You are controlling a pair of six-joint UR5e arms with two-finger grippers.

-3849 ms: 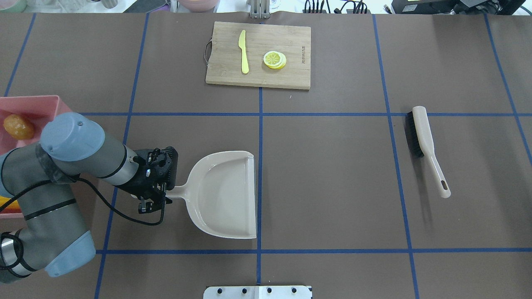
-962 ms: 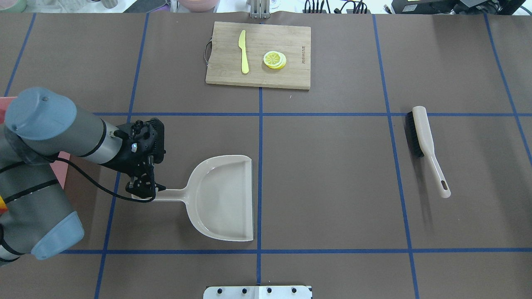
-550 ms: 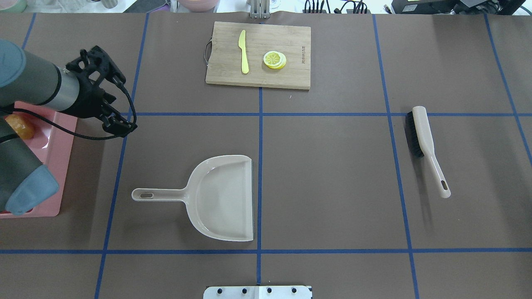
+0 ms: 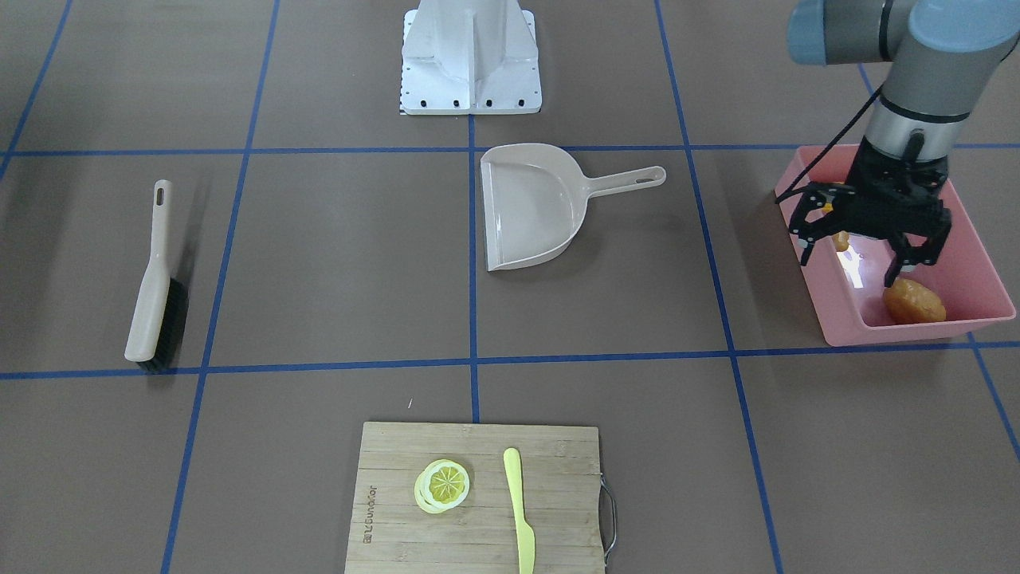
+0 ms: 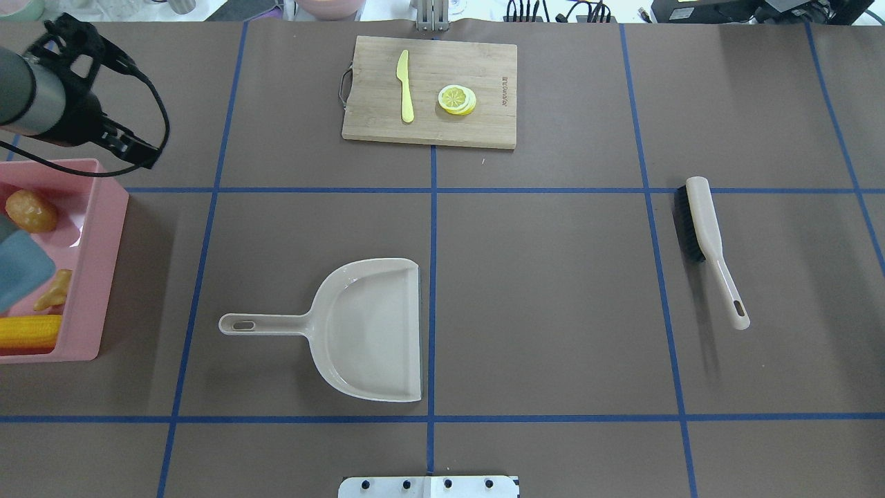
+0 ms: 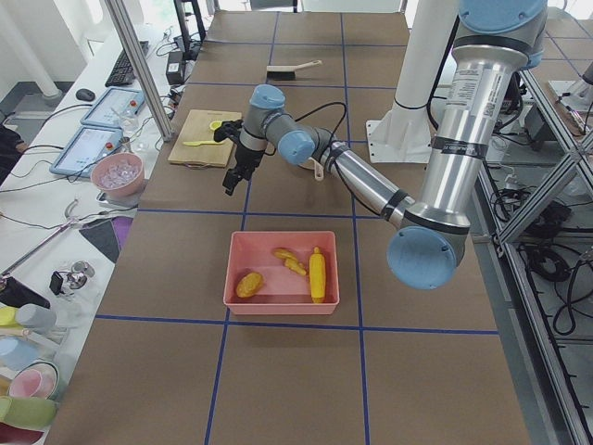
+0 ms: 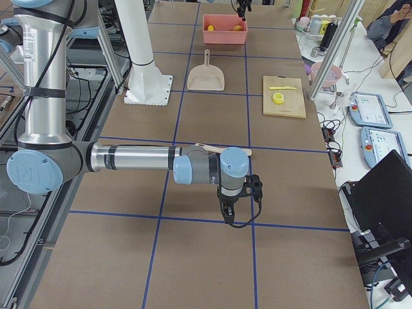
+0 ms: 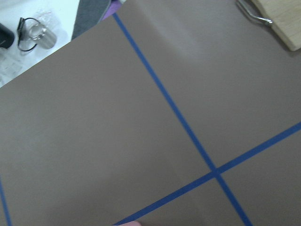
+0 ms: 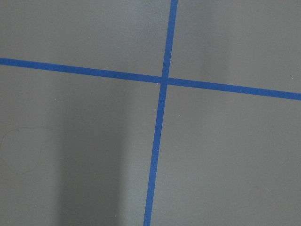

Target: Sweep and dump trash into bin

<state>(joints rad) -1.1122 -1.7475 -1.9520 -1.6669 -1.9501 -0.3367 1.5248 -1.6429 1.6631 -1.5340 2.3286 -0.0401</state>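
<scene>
Hand on the left arm (image 4: 865, 259) hangs splayed, empty, by the bin (image 4: 822, 296).

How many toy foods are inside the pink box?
3 in the pink bin: potato at one end, ginger root in the middle, corn cob at the other end.

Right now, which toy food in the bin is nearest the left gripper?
The brown potato, at the bin's far end toward the left gripper; ginger and corn lie nearer the robot.

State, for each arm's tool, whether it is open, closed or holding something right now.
Left tool: open, holding nothing.
Right tool: open, holding nothing.
</scene>
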